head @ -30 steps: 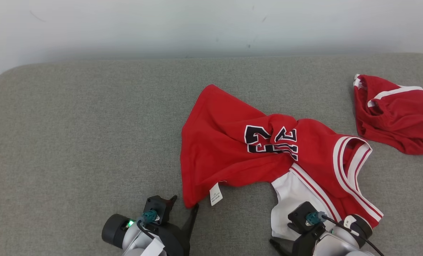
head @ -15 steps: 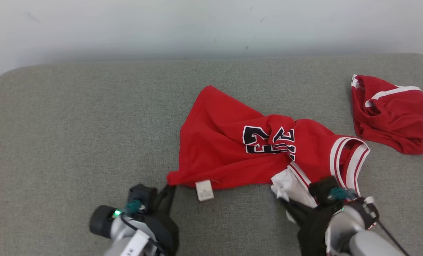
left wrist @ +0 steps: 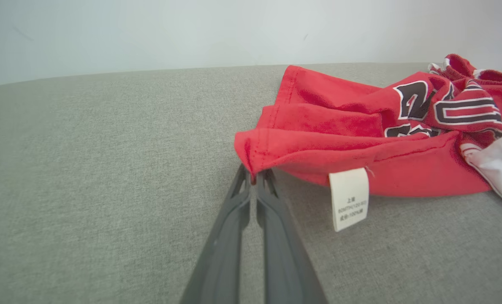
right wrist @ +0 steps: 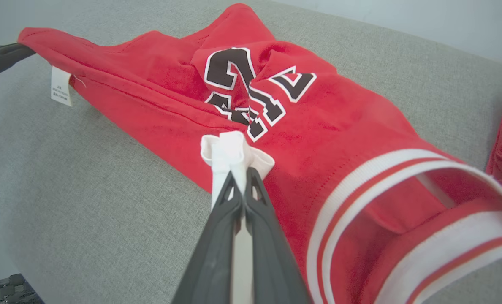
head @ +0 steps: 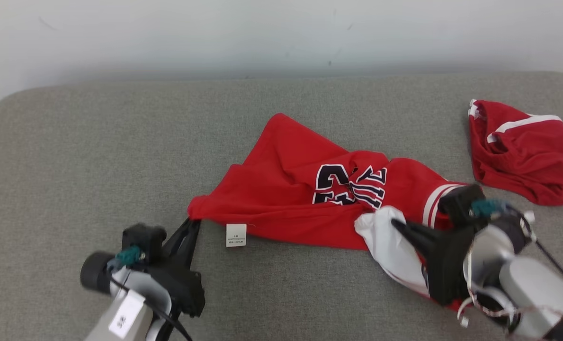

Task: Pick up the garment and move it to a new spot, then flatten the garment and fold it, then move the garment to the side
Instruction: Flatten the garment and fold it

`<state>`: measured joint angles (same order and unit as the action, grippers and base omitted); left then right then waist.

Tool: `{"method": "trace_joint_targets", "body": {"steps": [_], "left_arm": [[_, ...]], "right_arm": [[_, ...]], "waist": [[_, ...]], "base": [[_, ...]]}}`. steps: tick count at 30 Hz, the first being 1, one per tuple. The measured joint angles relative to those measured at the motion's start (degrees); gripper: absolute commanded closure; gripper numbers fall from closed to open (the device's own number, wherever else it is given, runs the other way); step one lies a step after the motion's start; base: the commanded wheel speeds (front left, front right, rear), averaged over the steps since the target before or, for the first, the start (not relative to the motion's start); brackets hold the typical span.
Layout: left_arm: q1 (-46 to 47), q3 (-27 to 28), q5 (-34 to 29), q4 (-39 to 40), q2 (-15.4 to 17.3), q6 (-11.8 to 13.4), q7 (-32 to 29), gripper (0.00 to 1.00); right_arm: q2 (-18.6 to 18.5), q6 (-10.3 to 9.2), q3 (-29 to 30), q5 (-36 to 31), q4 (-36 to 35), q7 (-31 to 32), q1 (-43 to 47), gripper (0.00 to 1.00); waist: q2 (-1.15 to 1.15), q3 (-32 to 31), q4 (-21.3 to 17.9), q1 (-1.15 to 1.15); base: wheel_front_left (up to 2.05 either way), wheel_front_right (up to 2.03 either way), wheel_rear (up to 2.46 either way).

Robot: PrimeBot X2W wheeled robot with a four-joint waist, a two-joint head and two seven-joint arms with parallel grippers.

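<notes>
The left gripper (head: 193, 223) was clamped on a corner of the red jersey (head: 281, 189); the right gripper (head: 396, 223) was pinched tight on its white fabric.

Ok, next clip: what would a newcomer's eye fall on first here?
The red jersey with dark numerals lies crumpled midway across the grey padded surface, pinched at both ends. The left gripper is shut on its red corner at lower left, and the right gripper is shut on its white fabric at lower right. A second red garment lies apart at the far right.
</notes>
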<state>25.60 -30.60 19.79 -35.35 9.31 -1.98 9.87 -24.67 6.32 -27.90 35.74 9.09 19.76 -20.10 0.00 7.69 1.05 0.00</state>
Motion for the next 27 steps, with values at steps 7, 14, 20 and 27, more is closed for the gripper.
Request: {"method": "trace_joint_targets", "body": {"steps": [7, 14, 20, 27], "left_arm": [[13.94, 3.66, 10.01, 1.31, 0.09, -6.09, -8.03, 1.00], [35.69, 9.40, 16.89, -2.88, 1.77, -5.57, -18.55, 1.00], [57.65, 13.15, 13.40, 0.51, 5.06, -5.43, -15.59, 1.00], [41.64, 10.51, 13.14, -0.57, 6.15, -5.45, -10.79, 1.00]], "right_arm": [[-0.67, 0.76, -2.50, 3.19, 4.56, 11.94, -17.56, 1.00], [0.51, 0.76, -1.87, -0.66, 15.79, 19.70, -45.22, 1.00], [-3.49, 0.81, -4.64, -5.47, 13.16, 6.70, -67.44, 1.00], [-7.42, 0.83, -13.07, 0.07, 13.22, -9.58, -53.59, 1.00]], "waist": [[0.01, 3.00, -0.14, 0.00], [0.01, 7.20, -0.30, 0.03], [-0.01, 12.68, 0.11, 0.00], [0.01, 16.26, 1.79, 0.03]], "base": [[0.00, 0.00, 0.00], [0.00, 0.00, 0.00], [0.00, 0.00, 0.00], [0.00, 0.00, 0.00]]}}
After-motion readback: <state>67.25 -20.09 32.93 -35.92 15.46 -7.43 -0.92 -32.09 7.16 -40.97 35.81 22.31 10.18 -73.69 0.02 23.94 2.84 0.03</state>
